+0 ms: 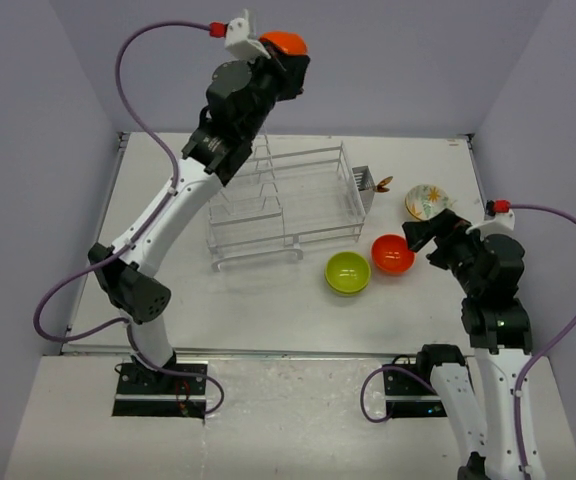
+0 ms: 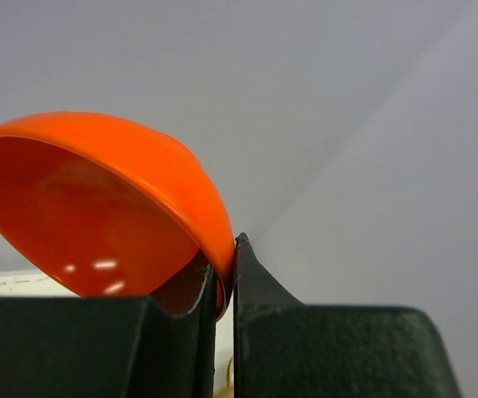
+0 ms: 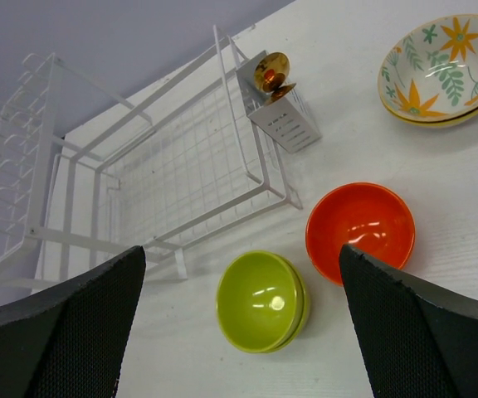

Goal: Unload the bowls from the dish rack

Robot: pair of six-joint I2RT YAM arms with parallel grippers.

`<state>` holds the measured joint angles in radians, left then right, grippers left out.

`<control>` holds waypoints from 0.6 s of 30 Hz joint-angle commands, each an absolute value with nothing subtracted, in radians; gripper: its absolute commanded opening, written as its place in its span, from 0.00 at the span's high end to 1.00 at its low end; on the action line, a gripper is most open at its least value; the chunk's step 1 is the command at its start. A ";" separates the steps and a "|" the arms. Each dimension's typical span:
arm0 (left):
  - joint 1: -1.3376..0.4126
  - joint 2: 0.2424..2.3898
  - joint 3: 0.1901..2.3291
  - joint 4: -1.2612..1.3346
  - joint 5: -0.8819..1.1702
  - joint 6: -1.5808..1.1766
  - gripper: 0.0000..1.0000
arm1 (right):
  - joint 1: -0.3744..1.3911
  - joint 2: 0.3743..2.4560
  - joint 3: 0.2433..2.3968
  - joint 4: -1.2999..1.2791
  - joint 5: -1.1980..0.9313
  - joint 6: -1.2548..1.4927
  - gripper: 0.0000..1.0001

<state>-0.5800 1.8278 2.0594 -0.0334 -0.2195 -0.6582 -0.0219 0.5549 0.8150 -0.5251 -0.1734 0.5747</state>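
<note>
My left gripper (image 1: pixel 286 56) is raised high above the back of the white dish rack (image 1: pixel 313 160), shut on the rim of an orange-red bowl (image 1: pixel 284 42). In the left wrist view that bowl (image 2: pixel 123 199) is tilted, its rim pinched between my left gripper's (image 2: pixel 225 274) jaws. The rack (image 3: pixel 181 166) holds no bowls. On the table to its right sit a lime-green bowl (image 1: pixel 348 272) (image 3: pixel 262 300), another orange-red bowl (image 1: pixel 392 254) (image 3: pixel 360 228) and a flower-patterned bowl (image 1: pixel 427 201) (image 3: pixel 441 70). My right gripper (image 1: pixel 423 236) (image 3: pixel 241 249) hovers open above them, holding nothing.
A small cutlery basket (image 1: pixel 363 183) (image 3: pixel 282 124) hangs on the rack's right end with gold utensils (image 3: pixel 270 73) in it. Grey walls enclose the table on three sides. The green and flowered bowls each show a doubled rim, like stacked pairs.
</note>
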 commanded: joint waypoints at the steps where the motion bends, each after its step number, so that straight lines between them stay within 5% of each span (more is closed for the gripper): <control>1: -0.676 1.750 2.083 -0.191 0.063 -0.205 1.00 | -0.026 0.557 0.917 -0.558 -0.140 0.598 0.01; 5: -0.950 1.646 1.860 -0.412 -0.139 0.166 1.00 | -0.026 0.616 1.011 -0.643 -0.086 0.571 0.01; 9: -1.101 1.569 1.617 -0.526 -0.354 0.222 1.00 | -0.026 0.612 1.068 -0.664 -0.127 0.613 0.01; 18: -1.256 1.353 1.259 -0.583 -0.114 0.356 1.00 | -0.005 0.776 1.055 -0.698 -0.431 0.522 0.13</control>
